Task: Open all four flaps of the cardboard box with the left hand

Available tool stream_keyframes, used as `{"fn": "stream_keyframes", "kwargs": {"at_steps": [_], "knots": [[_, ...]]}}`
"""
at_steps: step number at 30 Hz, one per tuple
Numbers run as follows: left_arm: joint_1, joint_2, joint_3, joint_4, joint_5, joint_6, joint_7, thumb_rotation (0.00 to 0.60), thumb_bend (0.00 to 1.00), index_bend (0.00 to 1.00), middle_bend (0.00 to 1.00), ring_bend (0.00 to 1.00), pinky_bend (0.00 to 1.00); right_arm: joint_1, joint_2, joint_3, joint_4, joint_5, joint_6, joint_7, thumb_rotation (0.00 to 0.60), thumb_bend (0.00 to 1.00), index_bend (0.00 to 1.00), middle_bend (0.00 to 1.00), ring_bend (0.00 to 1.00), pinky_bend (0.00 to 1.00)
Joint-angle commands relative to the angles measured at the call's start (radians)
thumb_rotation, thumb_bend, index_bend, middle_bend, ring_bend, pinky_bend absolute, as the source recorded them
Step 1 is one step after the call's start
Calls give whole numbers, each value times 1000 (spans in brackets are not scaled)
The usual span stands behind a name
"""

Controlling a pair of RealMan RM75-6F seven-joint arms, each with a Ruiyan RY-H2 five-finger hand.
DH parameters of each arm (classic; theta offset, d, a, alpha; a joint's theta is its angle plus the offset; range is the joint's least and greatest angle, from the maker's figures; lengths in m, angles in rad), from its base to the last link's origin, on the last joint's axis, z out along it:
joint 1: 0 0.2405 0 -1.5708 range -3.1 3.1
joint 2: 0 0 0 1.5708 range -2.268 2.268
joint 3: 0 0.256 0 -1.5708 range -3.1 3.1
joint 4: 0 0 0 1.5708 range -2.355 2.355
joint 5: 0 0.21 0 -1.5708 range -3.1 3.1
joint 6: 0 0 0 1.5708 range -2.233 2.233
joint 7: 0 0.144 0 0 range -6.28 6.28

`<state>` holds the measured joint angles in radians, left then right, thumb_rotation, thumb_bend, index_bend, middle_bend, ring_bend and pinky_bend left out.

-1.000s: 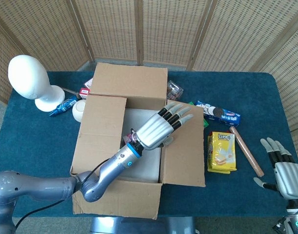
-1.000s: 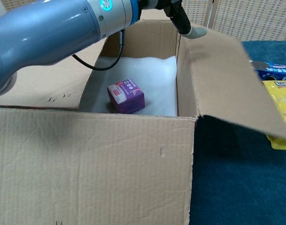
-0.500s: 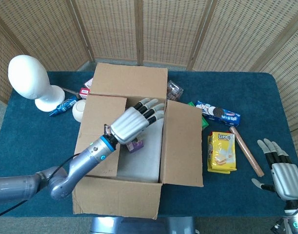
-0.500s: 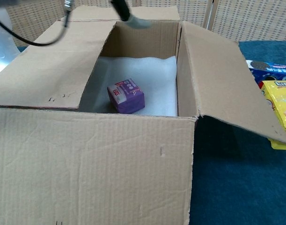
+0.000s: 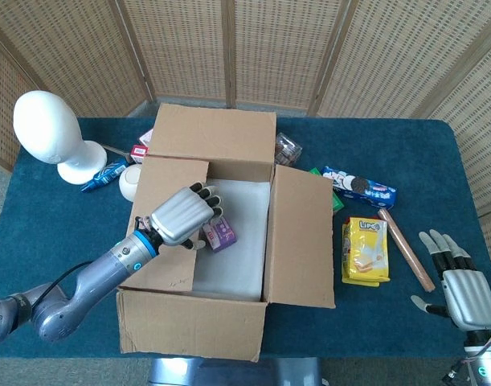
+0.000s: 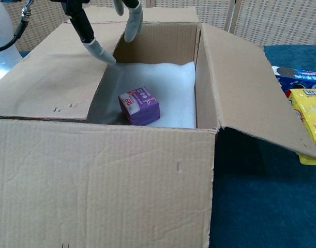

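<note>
The cardboard box [image 5: 193,326] stands mid-table. Its back flap [image 5: 213,133], right flap [image 5: 301,237] and front flap [image 6: 106,181] are folded outward. The left flap [image 5: 169,201] lies nearly level over the box's left side. My left hand [image 5: 181,215] hovers over that flap's inner edge with its fingers bent down; in the chest view one fingertip [image 6: 102,53] touches the edge and the hand holds nothing. A small purple carton [image 6: 140,106] lies on white foam [image 6: 168,85] inside. My right hand [image 5: 460,289] hovers open at the table's near right.
A white mannequin head [image 5: 48,129] and a white cup [image 5: 130,183] stand left of the box. On its right lie a cookie packet [image 5: 359,185], a yellow snack pack [image 5: 366,249] and a brown roll [image 5: 406,249]. Small packets sit behind the box.
My left hand has swung from the right flap across the box opening to the left flap's inner edge and its fingers have curled down. The right flap stays open.
</note>
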<state>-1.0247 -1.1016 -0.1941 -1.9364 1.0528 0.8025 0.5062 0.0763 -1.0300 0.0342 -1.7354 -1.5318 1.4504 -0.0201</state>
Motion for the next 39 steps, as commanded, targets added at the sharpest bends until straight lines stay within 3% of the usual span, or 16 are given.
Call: {"fn": "stream_keyframes", "kwargs": {"at_steps": [1,9,20,28,39], "knots": [[-26,-13,9,-16,-58,8,41,519,0,490,335,185,228,0,0,0,0,0,1,1,600,0,0,0,8,161],[-92,-55,49,-26,-206,43,174,505,0,502,348,188,227,0,4,1,2,1,0,13,600,0,0,0,9,162],[-143,-134,73,15,-265,88,236,498,0,503,345,180,216,1,6,3,3,8,-1,21,600,0,0,0,9,162],[-171,-111,100,-3,-315,104,292,498,0,561,493,279,297,0,8,5,2,9,1,26,600,0,0,0,9,162],[-191,-86,127,-32,-363,114,310,495,0,605,591,367,339,-4,10,3,-3,2,10,29,600,0,0,0,10,161]]}}
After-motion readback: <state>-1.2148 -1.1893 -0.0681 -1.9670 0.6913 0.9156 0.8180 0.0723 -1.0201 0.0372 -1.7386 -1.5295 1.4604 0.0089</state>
